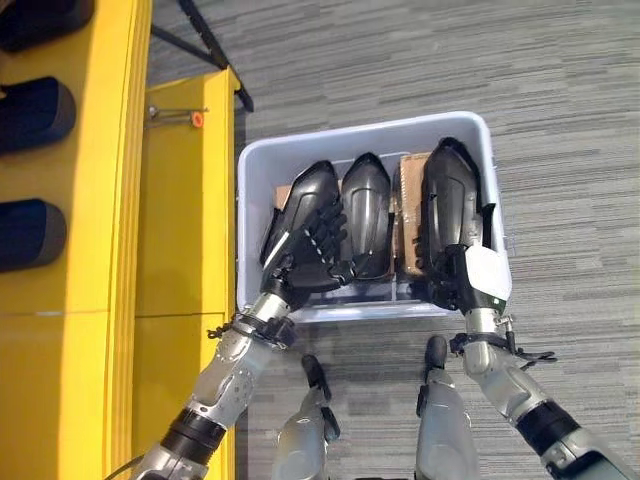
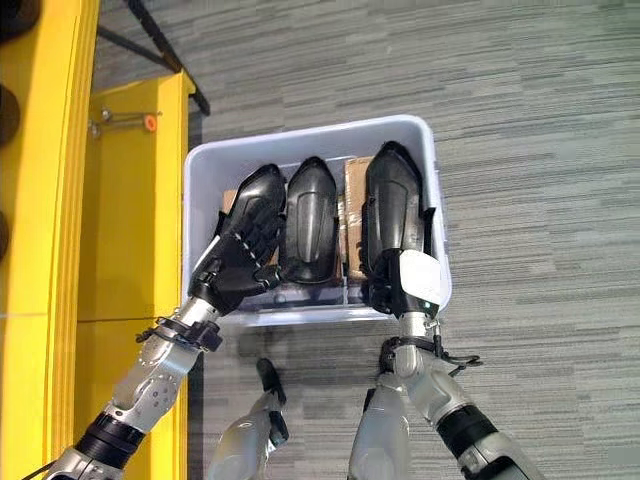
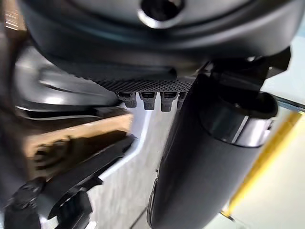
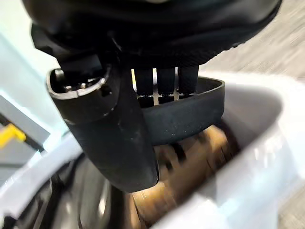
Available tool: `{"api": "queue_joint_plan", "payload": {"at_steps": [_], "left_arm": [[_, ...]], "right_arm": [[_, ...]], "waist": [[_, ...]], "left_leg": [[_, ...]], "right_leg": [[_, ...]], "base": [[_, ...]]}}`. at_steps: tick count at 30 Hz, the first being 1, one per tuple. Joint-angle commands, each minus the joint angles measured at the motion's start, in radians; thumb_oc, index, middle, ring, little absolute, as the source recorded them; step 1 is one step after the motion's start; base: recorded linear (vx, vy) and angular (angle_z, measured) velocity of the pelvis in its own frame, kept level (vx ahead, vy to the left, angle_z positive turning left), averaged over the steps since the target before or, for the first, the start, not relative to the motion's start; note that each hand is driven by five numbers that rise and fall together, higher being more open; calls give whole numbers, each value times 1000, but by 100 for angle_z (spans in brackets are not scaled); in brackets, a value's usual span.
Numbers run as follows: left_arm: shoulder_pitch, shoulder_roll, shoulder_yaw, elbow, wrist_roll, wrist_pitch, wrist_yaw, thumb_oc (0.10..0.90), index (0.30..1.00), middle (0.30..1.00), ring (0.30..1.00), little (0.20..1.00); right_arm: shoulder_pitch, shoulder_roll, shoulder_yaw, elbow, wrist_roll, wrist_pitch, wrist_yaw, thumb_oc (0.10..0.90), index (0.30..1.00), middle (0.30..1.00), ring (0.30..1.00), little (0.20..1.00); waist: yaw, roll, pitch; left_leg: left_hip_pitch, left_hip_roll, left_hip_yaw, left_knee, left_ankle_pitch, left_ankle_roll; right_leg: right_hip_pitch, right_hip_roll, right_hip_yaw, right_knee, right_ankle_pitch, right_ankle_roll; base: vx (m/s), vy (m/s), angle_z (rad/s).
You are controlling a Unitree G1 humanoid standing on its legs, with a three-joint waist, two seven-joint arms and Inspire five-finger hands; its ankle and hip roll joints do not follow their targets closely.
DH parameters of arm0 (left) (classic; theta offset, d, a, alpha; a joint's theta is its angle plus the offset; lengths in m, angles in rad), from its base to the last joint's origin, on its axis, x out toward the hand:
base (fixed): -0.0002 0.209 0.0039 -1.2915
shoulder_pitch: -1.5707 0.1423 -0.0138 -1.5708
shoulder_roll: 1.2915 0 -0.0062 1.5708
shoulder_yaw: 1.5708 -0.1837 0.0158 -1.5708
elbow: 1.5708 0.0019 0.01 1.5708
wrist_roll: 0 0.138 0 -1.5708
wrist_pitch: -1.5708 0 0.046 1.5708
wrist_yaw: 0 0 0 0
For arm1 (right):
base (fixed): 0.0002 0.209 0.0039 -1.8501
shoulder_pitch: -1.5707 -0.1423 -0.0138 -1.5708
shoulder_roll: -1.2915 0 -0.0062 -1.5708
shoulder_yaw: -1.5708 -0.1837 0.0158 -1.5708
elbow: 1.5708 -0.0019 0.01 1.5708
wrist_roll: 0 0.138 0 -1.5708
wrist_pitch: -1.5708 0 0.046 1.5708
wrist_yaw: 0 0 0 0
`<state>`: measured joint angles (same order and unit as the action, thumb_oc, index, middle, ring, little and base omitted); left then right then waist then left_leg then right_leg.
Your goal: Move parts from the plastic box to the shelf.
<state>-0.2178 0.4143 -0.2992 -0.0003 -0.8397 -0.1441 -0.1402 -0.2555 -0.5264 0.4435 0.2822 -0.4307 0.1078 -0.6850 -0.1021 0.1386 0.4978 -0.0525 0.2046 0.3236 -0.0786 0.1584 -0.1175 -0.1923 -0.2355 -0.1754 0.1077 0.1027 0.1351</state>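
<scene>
From the left eye view, a white plastic box (image 1: 262,165) sits on grey carpet beside a yellow shelf (image 1: 185,230), with three glossy black parts lying side by side in it over brown cardboard. Dark rounded items already rest in the shelf's bays at far left (image 1: 35,112), which suggests some parts have been moved; three appear left to shift. The left hand (image 1: 305,255) lies spread over the left part (image 1: 305,195), the middle part (image 1: 368,205) sits untouched, and the right hand (image 1: 470,280), white cover on its back, grips the near end of the right part (image 1: 450,195).

The right eye view repeats the scene: both hands are down in the box, all three parts inside it.

In the left wrist view, the fingers (image 3: 147,99) rest against the part's edge with the thumb (image 3: 205,171) standing clear; the hand looks open, so I would judge it not a grasp.

In the right wrist view, the fingers (image 4: 164,78) hook over the part's dark rim while the thumb (image 4: 119,138) presses its outer face, a closed pinch.
</scene>
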Motion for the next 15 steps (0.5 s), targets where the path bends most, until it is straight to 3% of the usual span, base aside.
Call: {"api": "queue_joint_plan", "payload": {"at_steps": [1, 12, 14, 15], "left_arm": [[5, -9, 25, -123, 3, -99, -28, 900, 1000, 1000, 1000, 1000], [74, -21, 37, -114, 11, -48, -15, 900, 1000, 1000, 1000, 1000], [88, -26, 45, -118, 19, -26, -24, 900, 1000, 1000, 1000, 1000], [113, -18, 65, -129, 18, -3, -27, 900, 1000, 1000, 1000, 1000]], "right_arm": [[-52, -56, -117, -70, -71, -45, -141, 400, 300, 300, 300, 300], [-14, -54, -181, -242, -35, -98, -159, 400, 300, 300, 300, 300], [-32, -48, -201, -286, -23, -106, -129, 400, 300, 300, 300, 300], [-24, -50, -220, -358, 6, -127, -84, 400, 300, 300, 300, 300]], "waist": [[-13, -20, -83], [-14, -42, -193], [-8, -47, -229], [-1, -60, -275]], "left_leg": [[-50, 9, 4, 40, -72, 14], [37, 16, -7, 27, -77, 14], [60, 17, -9, 24, -80, 14], [82, 19, -14, 24, -86, 15]], "right_leg": [[-31, 26, 6, 114, -193, -18], [100, 41, 18, 52, -188, -27], [135, 45, 13, 39, -188, -32], [179, 53, 6, 31, -198, -39]], "base": [[83, 9, -6], [105, -30, -9], [188, -71, -6], [150, -70, -7]]}}
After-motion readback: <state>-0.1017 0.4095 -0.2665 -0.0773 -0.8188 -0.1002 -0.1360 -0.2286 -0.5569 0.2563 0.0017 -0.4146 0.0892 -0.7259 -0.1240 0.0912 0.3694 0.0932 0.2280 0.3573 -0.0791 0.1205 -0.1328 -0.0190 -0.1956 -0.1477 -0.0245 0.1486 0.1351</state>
